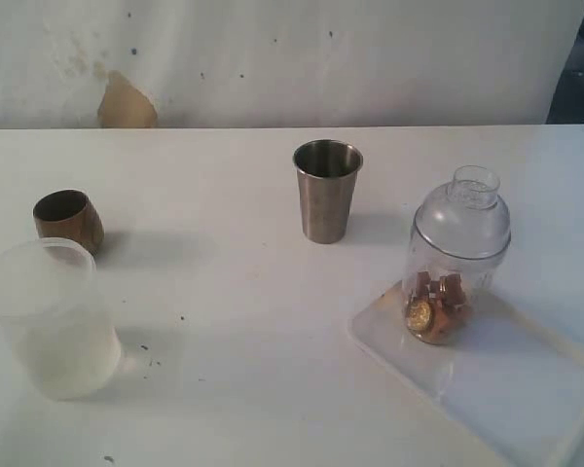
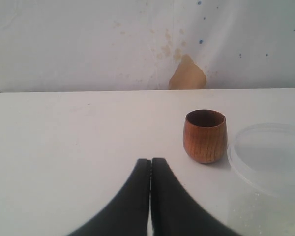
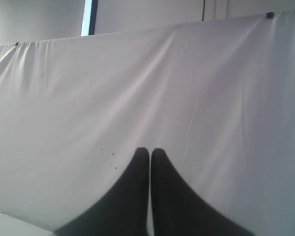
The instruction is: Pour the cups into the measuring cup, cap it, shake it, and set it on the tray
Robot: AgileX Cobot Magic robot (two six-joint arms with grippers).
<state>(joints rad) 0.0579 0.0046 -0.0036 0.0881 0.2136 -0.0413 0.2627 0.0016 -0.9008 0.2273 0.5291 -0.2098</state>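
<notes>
The brown wooden cup [image 1: 68, 221] [image 2: 204, 135] stands upright at the left of the table. The frosted plastic cup [image 1: 49, 319] [image 2: 269, 157] stands in front of it. The clear measuring cup [image 1: 450, 282], with a domed lid [image 1: 463, 216] on it and brown pieces inside, stands on the far corner of the white tray [image 1: 496, 384] at the right. No gripper shows in the exterior view. My left gripper [image 2: 151, 161] is shut and empty, low over the table short of the wooden cup. Facing a white cloth backdrop, my right gripper [image 3: 150, 151] is shut and empty.
A metal cup [image 1: 327, 191] stands upright at the middle back of the table. A white cloth wall [image 1: 273, 58] with a tan patch [image 1: 127, 102] runs behind the table's back edge.
</notes>
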